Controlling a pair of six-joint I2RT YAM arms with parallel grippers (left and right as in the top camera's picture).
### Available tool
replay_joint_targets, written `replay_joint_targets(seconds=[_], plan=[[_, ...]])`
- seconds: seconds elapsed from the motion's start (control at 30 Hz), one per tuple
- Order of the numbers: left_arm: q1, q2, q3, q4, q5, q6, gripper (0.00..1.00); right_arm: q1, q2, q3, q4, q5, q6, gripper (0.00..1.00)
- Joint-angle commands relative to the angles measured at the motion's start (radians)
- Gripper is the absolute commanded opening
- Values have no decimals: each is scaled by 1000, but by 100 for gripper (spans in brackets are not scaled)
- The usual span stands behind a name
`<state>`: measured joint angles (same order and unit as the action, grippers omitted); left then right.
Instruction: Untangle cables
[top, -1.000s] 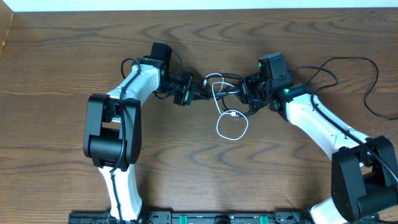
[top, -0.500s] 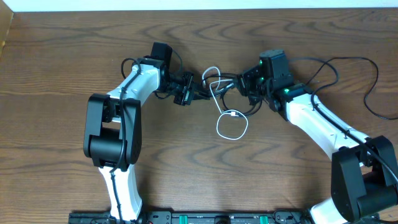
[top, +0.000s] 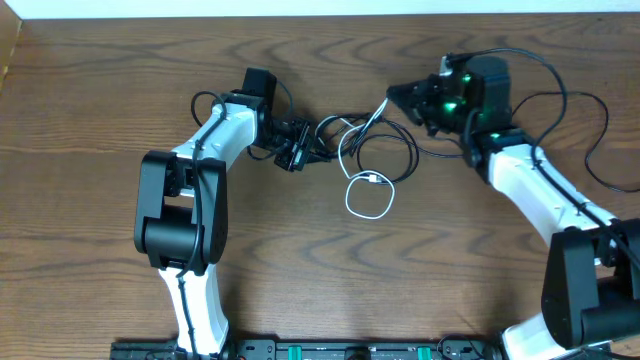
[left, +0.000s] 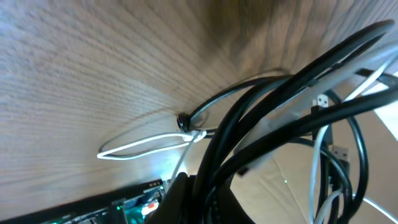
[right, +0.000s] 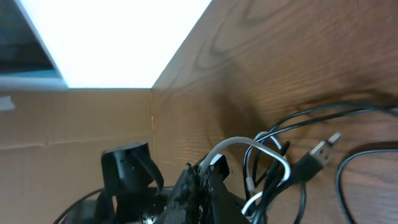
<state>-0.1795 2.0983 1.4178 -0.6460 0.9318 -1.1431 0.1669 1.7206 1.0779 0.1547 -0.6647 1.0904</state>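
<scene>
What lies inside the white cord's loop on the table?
Only bare table shows inside the white cord loop. Its upper part runs among the black cords, partly covered.

**Two-tone twins**

White shells cover the left arm (top: 205, 150) and right arm (top: 530, 185), with boxy black joints. The left gripper (top: 298, 152) and right gripper (top: 392, 95) are black. Green lights (top: 447, 98) glow; thick black wires (top: 606, 125) trail the right arm.

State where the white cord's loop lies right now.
Overhead view: the white cord's loop lies mid-table, just below the black cords, between the left tool and right tool.
</scene>
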Motion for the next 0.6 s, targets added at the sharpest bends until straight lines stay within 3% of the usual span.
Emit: replay_joint_targets(seconds=[0.0, 0.17, 0.37, 0.57], plan=[[4, 13, 0, -4, -68, 57, 8, -59, 4, 6, 9, -103, -120, 1], [4, 13, 0, -5, -171, 175, 8, -146, 4, 6, 10, -233, -223, 1], [4, 13, 0, -28, -376, 407, 8, -269, 4, 6, 10, -483, -404, 1], [4, 13, 0, -79, -527, 470, 8, -385, 3, 6, 9, -587, -413, 1]])
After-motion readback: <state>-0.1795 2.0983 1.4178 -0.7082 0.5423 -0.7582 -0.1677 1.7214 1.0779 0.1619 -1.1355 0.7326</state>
